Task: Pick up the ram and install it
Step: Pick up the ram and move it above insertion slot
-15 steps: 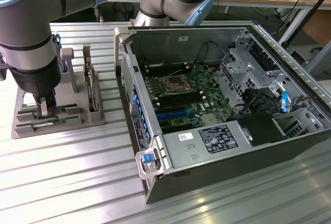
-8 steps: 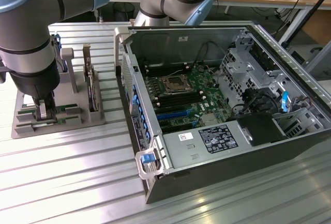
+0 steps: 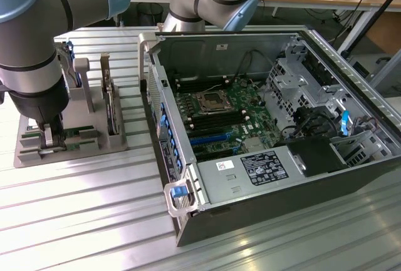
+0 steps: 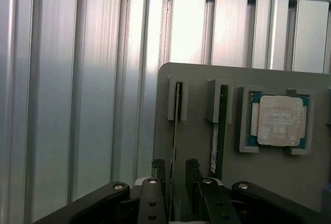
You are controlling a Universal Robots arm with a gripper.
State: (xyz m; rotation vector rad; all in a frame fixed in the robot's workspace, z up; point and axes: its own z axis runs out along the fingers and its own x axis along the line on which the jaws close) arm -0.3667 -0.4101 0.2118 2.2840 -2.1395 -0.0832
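Ribbed aluminium desk (image 3: 75,221) carries an open black-and-silver computer case (image 3: 282,213) with a green motherboard (image 3: 219,114) inside. At the exterior view's left sits a flat grey plastic parts tray (image 4: 269,182).

Step in hand: the pick, install not started. The grey-and-blue robot arm (image 3: 37,46) is down over the tray. The black two-finger pincer (image 4: 176,165) is part open and holds nothing.

The ram (image 4: 176,125), a long thin circuit-board stick, stands on edge in the tray's slot and runs between the two fingers (image 4: 159,175). Contact can't be made out, probably a small gap each side. A second green stick (image 4: 222,125) stands in the neighbouring slot, and a square silver-lidded processor chip (image 4: 279,120) lies beyond it.

Judgement: the grasp calls for the jaws square on the stick's flat faces, staying clear of the neighbouring stick, with a straight pull out of the slot.
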